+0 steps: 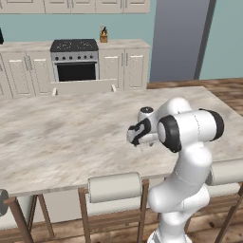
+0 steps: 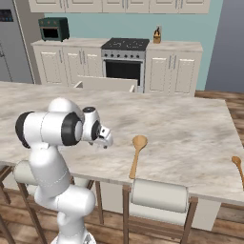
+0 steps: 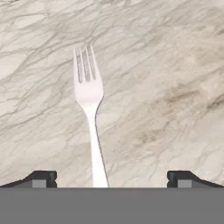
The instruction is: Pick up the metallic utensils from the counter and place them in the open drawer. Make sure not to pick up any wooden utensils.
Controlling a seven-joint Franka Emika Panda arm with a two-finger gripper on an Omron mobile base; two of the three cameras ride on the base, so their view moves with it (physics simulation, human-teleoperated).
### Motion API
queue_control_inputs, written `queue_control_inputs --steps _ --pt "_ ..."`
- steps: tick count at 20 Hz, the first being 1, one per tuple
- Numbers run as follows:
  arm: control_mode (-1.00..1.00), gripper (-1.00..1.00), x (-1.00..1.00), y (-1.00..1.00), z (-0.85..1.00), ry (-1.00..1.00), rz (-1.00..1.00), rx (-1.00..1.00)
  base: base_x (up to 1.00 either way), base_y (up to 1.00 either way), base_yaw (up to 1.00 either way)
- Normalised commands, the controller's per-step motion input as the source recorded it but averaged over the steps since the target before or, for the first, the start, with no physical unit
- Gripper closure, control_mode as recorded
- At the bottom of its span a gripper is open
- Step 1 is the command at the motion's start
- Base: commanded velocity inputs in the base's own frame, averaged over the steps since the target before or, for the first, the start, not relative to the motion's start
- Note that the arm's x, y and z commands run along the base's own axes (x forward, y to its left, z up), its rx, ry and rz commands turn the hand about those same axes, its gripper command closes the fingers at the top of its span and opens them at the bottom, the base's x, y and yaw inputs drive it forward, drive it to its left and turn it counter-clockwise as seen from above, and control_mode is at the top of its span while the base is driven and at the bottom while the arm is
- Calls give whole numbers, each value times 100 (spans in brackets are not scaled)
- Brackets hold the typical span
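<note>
Silver-grey, thin metal fork point(image 3: 89, 113) lies flat on the beige veined marble counter point(image 3: 175, 65), handle running between the spread-apart tips of the empty gripper point(image 3: 112, 179). Nothing is picked up yet; every delivery seems outstanding.

A kitchen: stove point(image 1: 74, 59), white cabinets point(image 2: 174, 71), marble island counter point(image 1: 61, 137).
</note>
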Motion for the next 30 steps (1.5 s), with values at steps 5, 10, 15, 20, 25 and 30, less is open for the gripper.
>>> queue_control_inputs --steps 5,10,15,20,25,30 --pt "-100 -100 46 0 -29 6 0 0 0 0 0" --pt "-100 -100 37 0 -38 4 0 0 0 0 0" --pt "-100 -100 21 0 -51 1 0 0 0 0 0" --pt "-100 -100 0 0 -69 1 0 0 0 0 0" --pt "-100 100 0 0 -66 0 0 0 0 0 0" --pt "-100 100 3 0 -30 0 0 0 0 0 0"
